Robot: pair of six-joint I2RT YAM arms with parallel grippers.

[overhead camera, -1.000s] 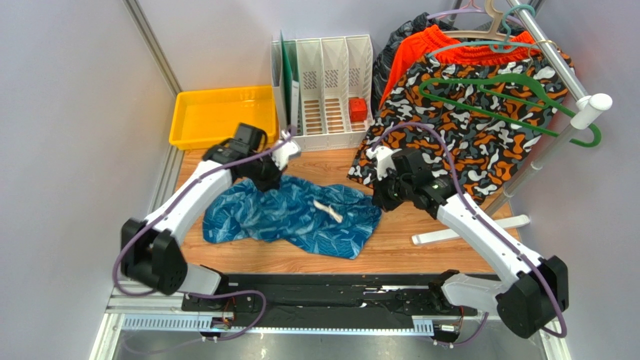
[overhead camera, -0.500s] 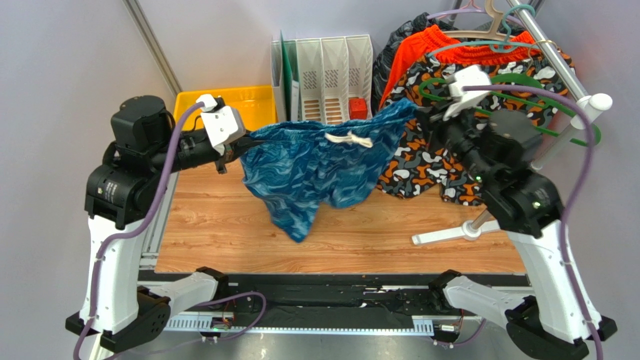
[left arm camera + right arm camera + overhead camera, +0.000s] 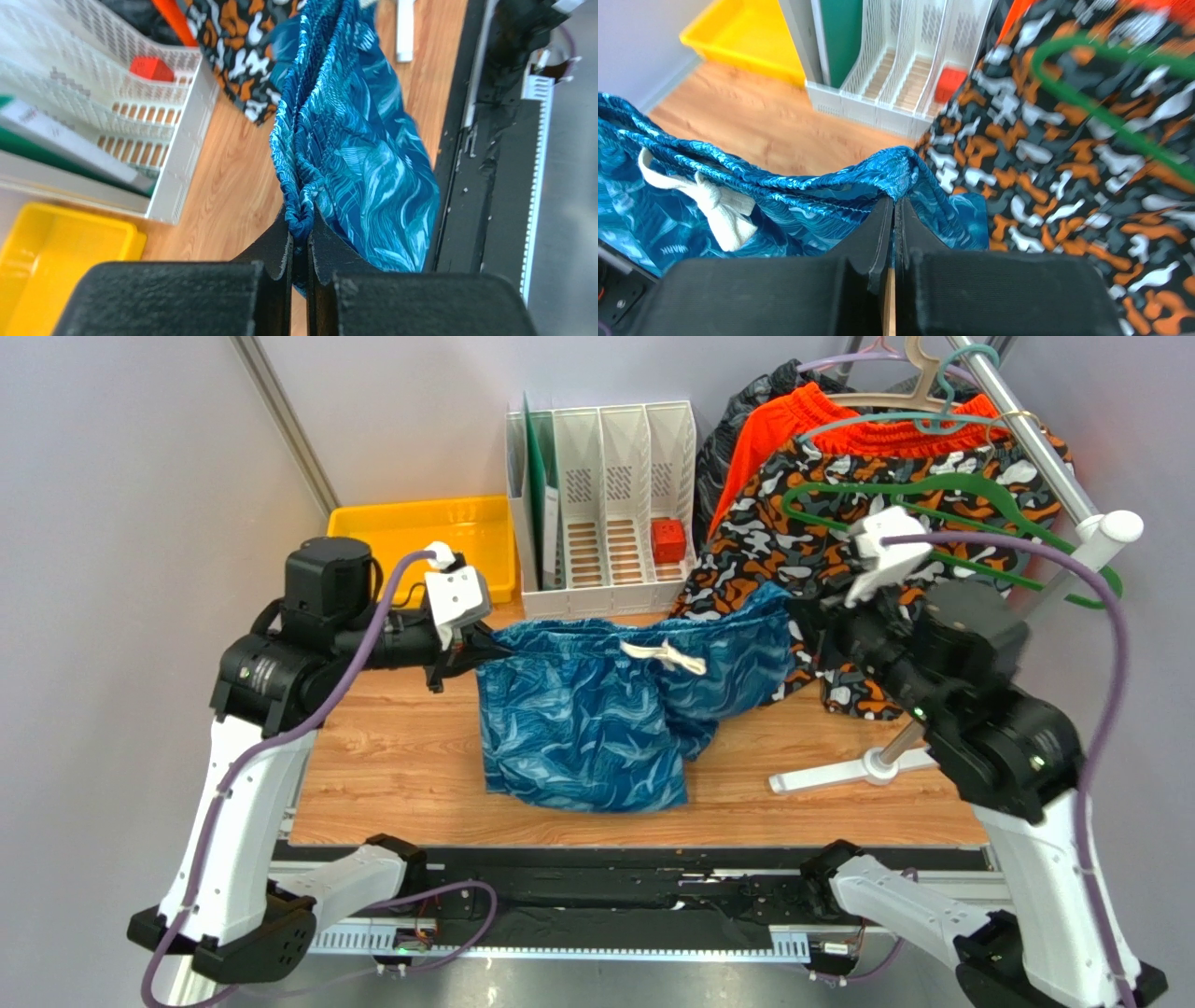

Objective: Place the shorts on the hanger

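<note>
The blue leaf-print shorts [image 3: 603,714] hang stretched by the waistband between my two grippers above the table, the white drawstring [image 3: 664,655] at mid-waist, the legs drooping to the wood. My left gripper [image 3: 474,647] is shut on the left waist end [image 3: 300,222]. My right gripper [image 3: 811,623] is shut on the right waist end [image 3: 898,175]. The dark green hanger [image 3: 933,511] hangs on the rack rail at the right, over the camouflage shorts, just behind and right of my right gripper; it also shows in the right wrist view [image 3: 1102,105].
Orange-grey camouflage shorts [image 3: 870,602] and bright orange shorts [image 3: 828,420] hang on the metal rack [image 3: 1045,469] with pale teal and beige hangers. A white file organiser [image 3: 603,490] with a red block [image 3: 668,541] and a yellow bin [image 3: 414,546] stand at the back.
The shorts went from lying crumpled on the table to held up by both grippers. Since half a second ago both grippers have come lower and the legs now hang straighter.
</note>
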